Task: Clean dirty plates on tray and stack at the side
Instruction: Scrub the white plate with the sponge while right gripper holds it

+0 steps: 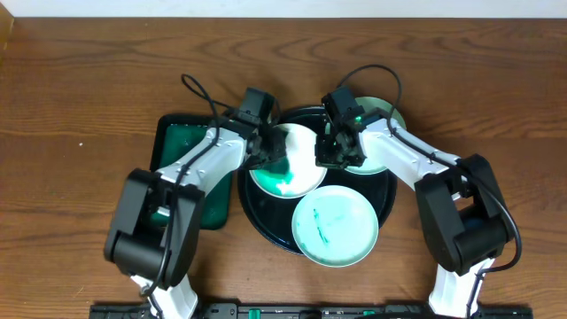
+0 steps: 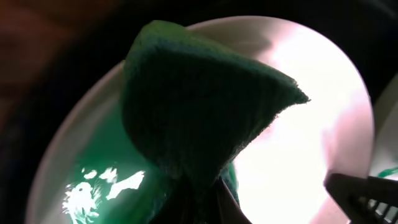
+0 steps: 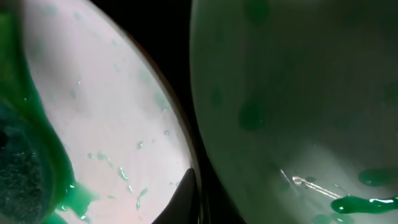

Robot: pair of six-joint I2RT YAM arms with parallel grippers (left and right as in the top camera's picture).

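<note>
The black tray [image 1: 266, 221] holds three plates. The back-left plate [image 1: 301, 173] has a teal-green smear over its left and front part. My left gripper [image 1: 264, 146] is shut on a dark green sponge [image 2: 199, 106] that presses on this plate [image 2: 311, 124]. My right gripper [image 1: 330, 152] pinches the same plate's right rim [image 3: 112, 112], with one finger [image 3: 188, 190] lying on the edge. A second plate [image 1: 337, 226] with thin green streaks lies at the tray's front. A third plate [image 1: 383, 155] with green drops lies at the back right, partly under my right arm, and shows in the right wrist view [image 3: 298, 93].
A smaller dark green rectangular tray [image 1: 182, 142] lies left of the black tray, partly under my left arm. Bare wooden table [image 1: 80, 106] lies all around.
</note>
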